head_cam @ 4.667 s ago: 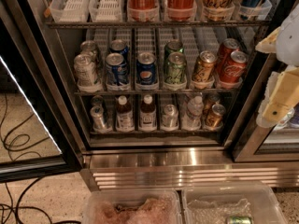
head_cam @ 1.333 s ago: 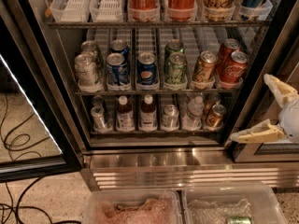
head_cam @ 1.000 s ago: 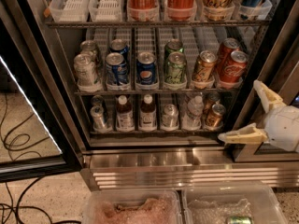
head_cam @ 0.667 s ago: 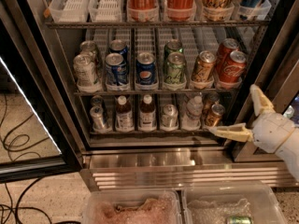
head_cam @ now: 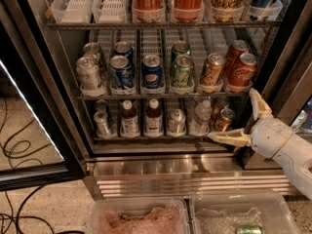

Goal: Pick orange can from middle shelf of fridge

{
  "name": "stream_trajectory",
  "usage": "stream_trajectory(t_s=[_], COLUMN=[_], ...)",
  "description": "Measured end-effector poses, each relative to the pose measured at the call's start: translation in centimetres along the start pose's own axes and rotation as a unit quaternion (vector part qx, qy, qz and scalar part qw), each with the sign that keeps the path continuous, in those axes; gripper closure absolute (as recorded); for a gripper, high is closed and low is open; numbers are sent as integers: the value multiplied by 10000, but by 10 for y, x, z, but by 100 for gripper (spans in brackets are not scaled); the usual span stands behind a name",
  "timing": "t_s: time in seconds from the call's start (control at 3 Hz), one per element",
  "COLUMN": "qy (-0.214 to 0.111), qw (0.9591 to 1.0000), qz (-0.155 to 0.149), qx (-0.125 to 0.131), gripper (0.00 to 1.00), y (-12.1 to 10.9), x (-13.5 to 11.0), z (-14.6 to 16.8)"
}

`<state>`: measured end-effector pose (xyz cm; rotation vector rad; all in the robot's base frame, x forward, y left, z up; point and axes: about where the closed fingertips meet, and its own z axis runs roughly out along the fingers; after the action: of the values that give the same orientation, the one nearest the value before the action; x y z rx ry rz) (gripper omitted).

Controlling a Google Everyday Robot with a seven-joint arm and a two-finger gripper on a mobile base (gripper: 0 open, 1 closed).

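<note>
Gripper (head_cam: 242, 121) wide open, low right, below middle shelf (head_cam: 161, 96). Risk: clipping its edge, or closing on red can (head_cam: 242, 70) beside orange can (head_cam: 211, 70).

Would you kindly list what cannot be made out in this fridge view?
- Camera view: top-shelf cans, tops cut off by the upper edge.
- Camera view: rear cans on the middle shelf, mostly hidden by the front row; the orange can stands in front.
- Camera view: the open gripper sits lower right of the orange can; its arm is cut off by the right edge.
- Camera view: green can at the bottom, cut by the lower edge.
</note>
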<state>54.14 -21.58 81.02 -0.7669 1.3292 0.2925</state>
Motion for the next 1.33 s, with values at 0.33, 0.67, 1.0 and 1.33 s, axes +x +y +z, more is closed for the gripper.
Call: stream_trajectory(t_s=[0.33,0.67,1.0,1.33], qy=[26,-3,-40,-20], qw=[9999,10000,10000,9999], qz=[50,19,-74,-123], qx=[-98,-14,15,-35], gripper=[0,0,0,0], y=[0,-7,-15,-16], x=[2,3,5,4], z=[6,20,43,43])
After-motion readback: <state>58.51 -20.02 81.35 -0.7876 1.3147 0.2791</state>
